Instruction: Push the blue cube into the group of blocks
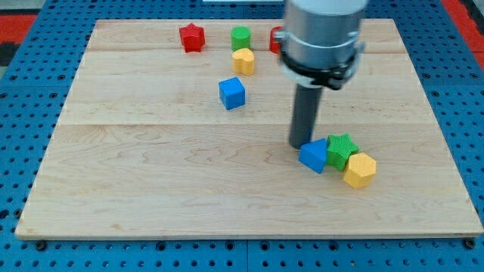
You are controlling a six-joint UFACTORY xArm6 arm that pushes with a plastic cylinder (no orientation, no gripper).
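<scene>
The blue cube [233, 93] sits alone on the wooden board [151, 174], a little above the middle. Just above it a yellow block [243, 61] touches a green block [240, 38]; a red star [192, 37] lies to their left and a red block [277, 38] to their right, partly hidden by the arm. My tip [299, 143] stands well to the right and below the blue cube, touching the upper left edge of a second blue block [313, 156].
The second blue block touches a green star [342, 149], with a yellow hexagonal block [360, 169] on the star's far side, at the lower right. The arm's grey body [321, 38] covers part of the top of the board. A blue pegboard [30, 83] surrounds the board.
</scene>
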